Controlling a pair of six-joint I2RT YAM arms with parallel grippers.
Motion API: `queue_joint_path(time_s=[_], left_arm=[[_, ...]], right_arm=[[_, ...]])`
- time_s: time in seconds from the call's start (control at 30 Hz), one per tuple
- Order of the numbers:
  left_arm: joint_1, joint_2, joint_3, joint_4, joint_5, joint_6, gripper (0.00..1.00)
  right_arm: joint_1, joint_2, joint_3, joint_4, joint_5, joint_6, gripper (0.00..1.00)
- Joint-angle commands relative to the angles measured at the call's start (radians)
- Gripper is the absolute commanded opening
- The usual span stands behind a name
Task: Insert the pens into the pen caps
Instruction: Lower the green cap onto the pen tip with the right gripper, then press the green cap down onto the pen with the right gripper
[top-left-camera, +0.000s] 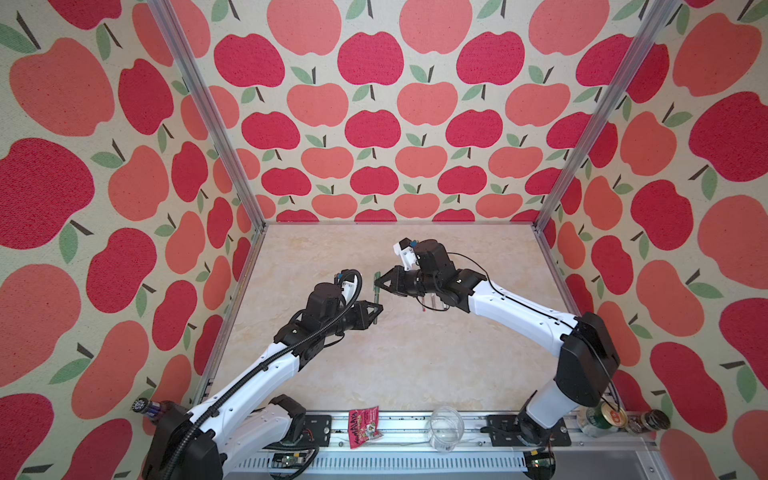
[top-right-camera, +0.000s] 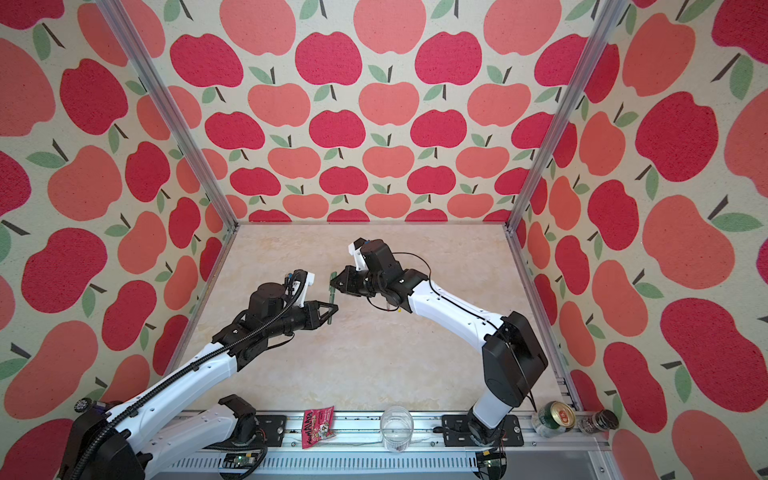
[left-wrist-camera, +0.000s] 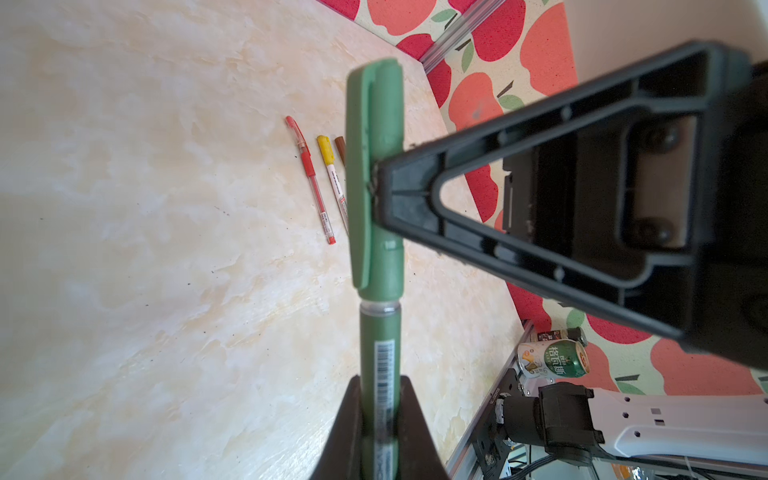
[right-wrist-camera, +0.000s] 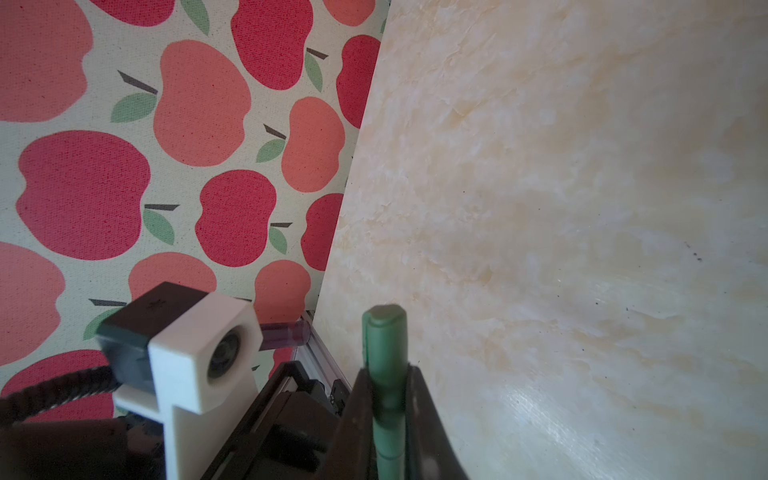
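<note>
Green plastic is what both arms are working on: the green pen (left-wrist-camera: 380, 353) hangs above the counter (top-left-camera: 395, 365) near the middle of both top views, held between the two arms. The left claw (left-wrist-camera: 380, 388) is clamped on its barrel at the bottom of the left wrist view. The right claw (right-wrist-camera: 386, 370) is closed on the green cap (left-wrist-camera: 374, 166) from the side. Gripping each piece separately probably lets one arm brace the pen while the other pushes along its length. The cap looks seated down to the clear ring, so this pairing seems done or nearly so. Just left of the cap in that wrist view, a red pen (left-wrist-camera: 309, 174), a yellow-capped pen (left-wrist-camera: 330, 166) and a brown-capped pen (left-wrist-camera: 340, 149) lie side by side on the counter, apparently capped and set aside out of the way. On the rail along the bottom edge of a top view, a clear cup (top-left-camera: 446, 428) looks empty, and the inside of the green can (top-left-camera: 600, 417) further right cannot be seen
</note>
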Motion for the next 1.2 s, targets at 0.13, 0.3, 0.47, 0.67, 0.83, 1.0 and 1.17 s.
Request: queue_joint_path(time_s=[0.13,0.3,0.47,0.67,0.83,1.0,1.17], left_arm=[[0.025,-0.041,0.033,0.026,0.195,0.082,0.05],[0.029,-0.06,0.04,-0.001,0.266,0.089,0.05],[0.029,-0.059,0.067,-0.012,0.319,0.085,0.05],[0.028,-0.059,0.075,0.017,0.317,0.064,0.05],[0.023,-0.053,0.09,-0.017,0.281,0.081,0.06],[0.018,-0.049,0.098,-0.039,0.242,0.097,0.06],[0.006,-0.036,0.113,-0.063,0.222,0.12,0.06]], right_arm=[[-0.024,-0.13,-0.015,-0.019,-0.127,-0.105,0.39],[-0.06,-0.196,-0.017,-0.069,-0.143,-0.171,0.53],[-0.087,-0.218,-0.017,-0.102,-0.168,-0.204,0.53],[-0.088,-0.214,-0.014,-0.108,-0.173,-0.203,0.53],[-0.087,-0.209,0.003,-0.136,-0.148,-0.206,0.51],[-0.079,-0.19,0.021,-0.147,-0.142,-0.206,0.49],[-0.065,-0.158,0.064,-0.17,-0.122,-0.219,0.48]])
